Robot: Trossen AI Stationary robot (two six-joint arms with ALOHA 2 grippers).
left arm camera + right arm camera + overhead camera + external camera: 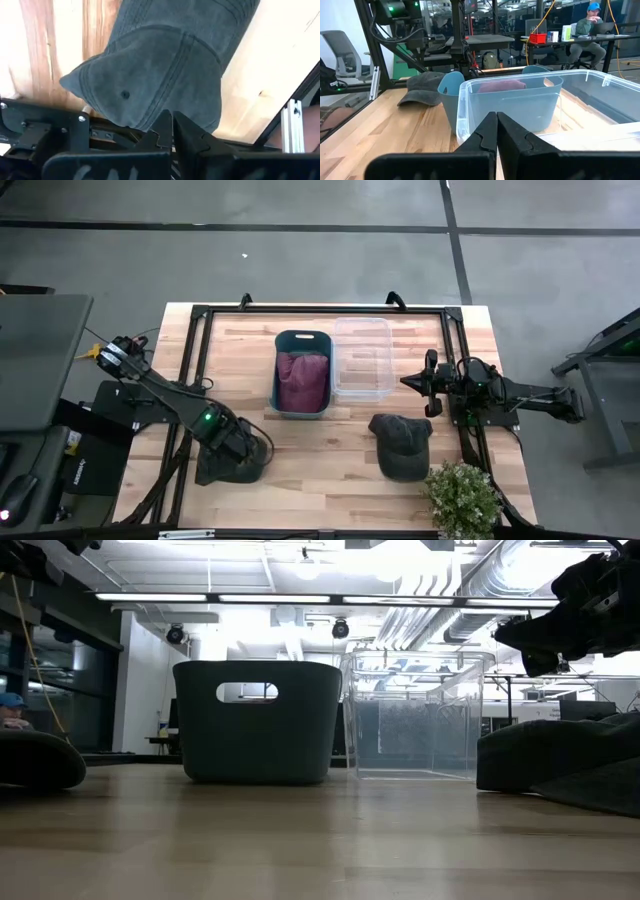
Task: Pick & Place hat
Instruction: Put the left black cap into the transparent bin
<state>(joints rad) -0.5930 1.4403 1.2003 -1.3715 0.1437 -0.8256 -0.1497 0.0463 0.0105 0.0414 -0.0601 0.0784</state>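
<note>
Wrist views: both arms' fingers [172,131] pressed together — left over grey hat [150,75], nothing held.

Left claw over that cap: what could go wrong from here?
1. The left claw is shut right above the grey cap; lowered like that, it would likely push the cap rather than grip it.
2. The cap lies loose on the table, so a nudge could slide it away.
3. The teal bin already holds maroon cloth; a dropped cap may perch on top.
</note>
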